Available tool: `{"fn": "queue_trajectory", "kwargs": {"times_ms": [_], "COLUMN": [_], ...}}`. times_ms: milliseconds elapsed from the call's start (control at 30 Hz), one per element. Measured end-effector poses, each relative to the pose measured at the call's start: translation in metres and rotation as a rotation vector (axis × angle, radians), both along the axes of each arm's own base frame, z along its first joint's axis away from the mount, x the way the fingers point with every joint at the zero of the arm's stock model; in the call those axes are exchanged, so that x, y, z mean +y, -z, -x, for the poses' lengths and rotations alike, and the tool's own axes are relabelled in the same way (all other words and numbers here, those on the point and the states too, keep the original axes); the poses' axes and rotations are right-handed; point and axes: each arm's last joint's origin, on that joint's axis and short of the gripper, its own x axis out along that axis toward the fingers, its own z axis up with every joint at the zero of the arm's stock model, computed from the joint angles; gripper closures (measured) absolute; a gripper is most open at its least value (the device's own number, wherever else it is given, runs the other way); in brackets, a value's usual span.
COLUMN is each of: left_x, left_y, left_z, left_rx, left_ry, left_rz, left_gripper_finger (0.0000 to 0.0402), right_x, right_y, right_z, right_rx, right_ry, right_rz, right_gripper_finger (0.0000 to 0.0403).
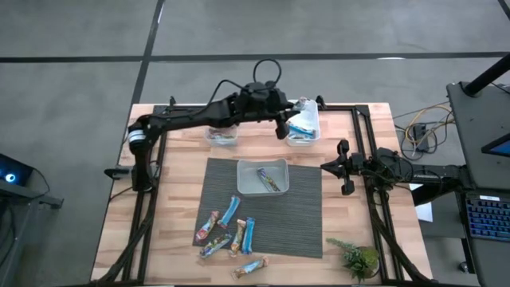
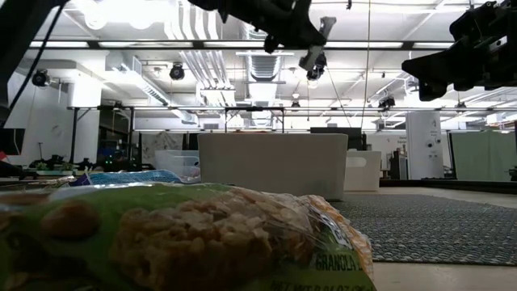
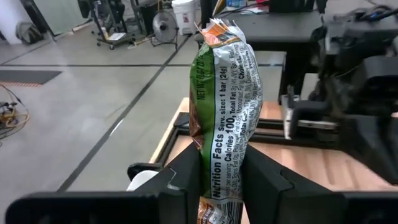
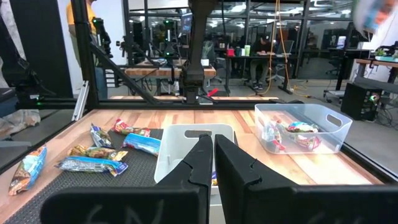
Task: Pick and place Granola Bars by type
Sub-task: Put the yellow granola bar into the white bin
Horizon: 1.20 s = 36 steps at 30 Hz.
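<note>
Left end effector (image 1: pixel 280 127): clenched on a granola bar (image 3: pixel 225 118) in a green-and-silver wrapper, raised over the far side of the surface (image 1: pixel 351 199), between the two far tubs.
Right end effector (image 1: pixel 344 169): fingers pressed together on nothing, waiting at the right edge of the mat (image 1: pixel 303 231).
Sorted so far: the far right tub (image 1: pixel 311 137) holds several bars, blue ones among them; the far left tub (image 1: pixel 221 137) holds a few, type unclear; the centre tub (image 1: pixel 263 177) on the mat holds at least one.
Left to do: five loose bars (image 1: pixel 227 231) lie on the near part of the mat, blue and multicoloured mixed, plus one bar near the mat's front edge (image 1: pixel 250 268). My judgement: roughly half done.
Left wrist view only: the held bar's printed wrapper, upright between the fingers.
Right wrist view only: one filled tub's contents side-on.
Low view only: a granola bar wrapper filling the foreground.
</note>
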Motion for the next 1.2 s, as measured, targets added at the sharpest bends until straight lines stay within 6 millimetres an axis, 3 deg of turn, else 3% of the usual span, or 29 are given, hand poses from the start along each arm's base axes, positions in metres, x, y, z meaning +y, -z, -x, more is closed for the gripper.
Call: {"fn": "queue_trajectory", "kwargs": {"times_ms": [700,1200], "left_x": [0.067,0.084], "left_y": [0.023,0.082], "left_z": [-0.024,-0.057], "left_rx": [-0.036,-0.071], "left_ry": [-0.086,-0.043], "left_rz": [0.038,0.063], "left_gripper_finger": [0.0323,0.0323], "right_x": [0.000,0.000], "right_y": [0.000,0.000], "right_z": [0.000,0.000], "right_rx": [0.001,0.001], "right_ry": [0.000,0.000], "right_rz": [0.000,0.000], "right_gripper_finger": [0.0394,0.0394]}}
